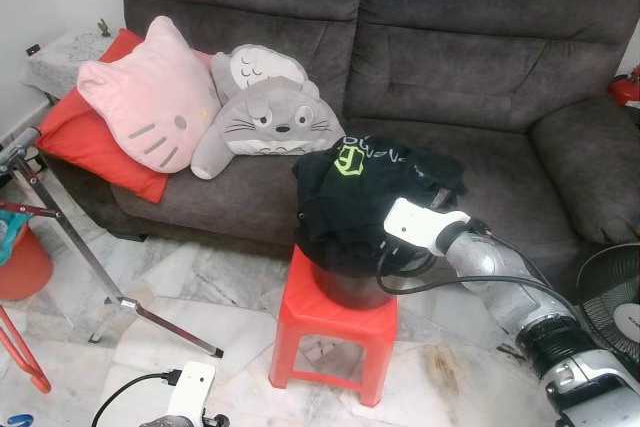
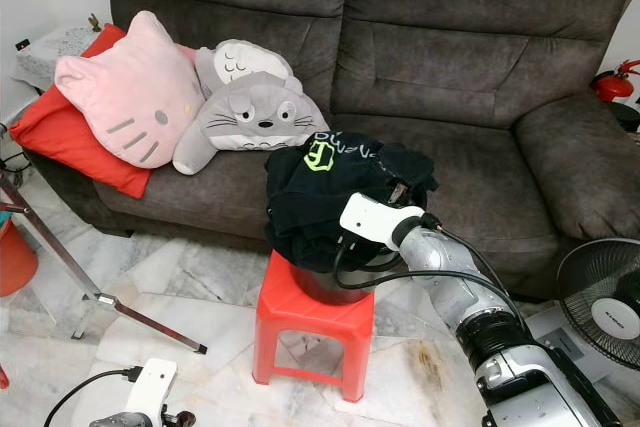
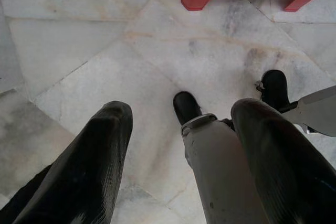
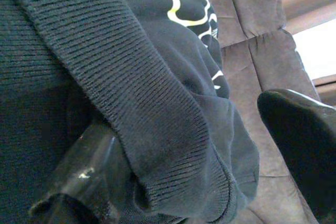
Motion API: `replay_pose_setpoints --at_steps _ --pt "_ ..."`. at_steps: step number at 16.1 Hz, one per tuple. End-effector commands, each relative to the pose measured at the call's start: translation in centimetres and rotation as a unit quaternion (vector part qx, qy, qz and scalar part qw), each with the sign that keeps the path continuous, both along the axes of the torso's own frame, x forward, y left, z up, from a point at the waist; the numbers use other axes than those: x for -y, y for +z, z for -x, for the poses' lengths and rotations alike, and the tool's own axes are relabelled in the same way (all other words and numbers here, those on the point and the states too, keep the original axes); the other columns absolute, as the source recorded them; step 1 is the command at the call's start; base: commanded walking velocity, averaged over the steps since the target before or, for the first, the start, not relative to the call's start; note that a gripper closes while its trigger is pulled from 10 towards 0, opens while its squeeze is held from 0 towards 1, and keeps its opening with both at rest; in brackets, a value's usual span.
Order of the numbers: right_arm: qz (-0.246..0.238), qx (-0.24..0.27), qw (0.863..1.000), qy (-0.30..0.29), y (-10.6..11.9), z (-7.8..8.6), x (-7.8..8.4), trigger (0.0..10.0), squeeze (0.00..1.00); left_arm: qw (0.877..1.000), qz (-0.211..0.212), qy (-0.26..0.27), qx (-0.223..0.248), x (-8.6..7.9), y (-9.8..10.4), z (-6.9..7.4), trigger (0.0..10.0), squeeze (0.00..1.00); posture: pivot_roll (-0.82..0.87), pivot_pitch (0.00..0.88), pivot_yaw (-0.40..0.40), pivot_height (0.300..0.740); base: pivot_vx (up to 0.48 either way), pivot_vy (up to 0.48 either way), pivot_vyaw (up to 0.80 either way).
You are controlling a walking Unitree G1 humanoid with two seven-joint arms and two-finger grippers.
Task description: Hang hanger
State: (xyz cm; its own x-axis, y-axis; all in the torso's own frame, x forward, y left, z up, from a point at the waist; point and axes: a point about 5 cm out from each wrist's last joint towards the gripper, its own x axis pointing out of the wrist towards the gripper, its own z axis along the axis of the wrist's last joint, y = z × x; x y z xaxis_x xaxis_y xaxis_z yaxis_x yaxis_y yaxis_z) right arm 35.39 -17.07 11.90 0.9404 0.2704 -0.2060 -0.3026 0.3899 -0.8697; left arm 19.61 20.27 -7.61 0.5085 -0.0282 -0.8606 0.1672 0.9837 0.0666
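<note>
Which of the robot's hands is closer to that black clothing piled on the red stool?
The right hand. It is pushed into the black clothing heaped over the red stool, with a ribbed hem between its fingers. The left hand hangs low over the marble floor, short of the stool.

Even daylight, soft shadows, sharp head views (wrist close-ups slightly blurred), no glare

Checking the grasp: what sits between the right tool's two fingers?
In the right wrist view, a ribbed fold of the black garment lies between the fingers of the right tool; the sofa shows behind.
</note>
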Motion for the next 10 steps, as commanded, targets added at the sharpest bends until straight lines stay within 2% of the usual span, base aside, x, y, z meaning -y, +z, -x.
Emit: replay_pose_setpoints --at_steps 1,6,10 --pt "-0.003 -0.001 1.000 0.009 0.28 -0.25 -0.30 0.0 0.00 1.000 -0.004 -0.005 -0.001 -0.04 -0.07 0.15 10.0 0.00 -0.14 0.000 -0.046 0.740 0.000 0.000 0.00" --pt "-0.001 -0.002 1.000 0.011 0.25 -0.27 -0.36 0.0 0.00 1.000 -0.003 -0.006 -0.002 -0.03 -0.10 0.20 10.0 0.00 -0.14 0.000 -0.048 0.740 0.000 0.000 0.00" --pt "0.006 -0.012 1.000 -0.021 -0.11 -0.43 0.46 0.0 0.00 1.000 0.000 -0.007 -0.004 0.02 -0.12 0.23 10.0 0.00 -0.14 0.000 -0.049 0.740 0.000 0.000 0.00"
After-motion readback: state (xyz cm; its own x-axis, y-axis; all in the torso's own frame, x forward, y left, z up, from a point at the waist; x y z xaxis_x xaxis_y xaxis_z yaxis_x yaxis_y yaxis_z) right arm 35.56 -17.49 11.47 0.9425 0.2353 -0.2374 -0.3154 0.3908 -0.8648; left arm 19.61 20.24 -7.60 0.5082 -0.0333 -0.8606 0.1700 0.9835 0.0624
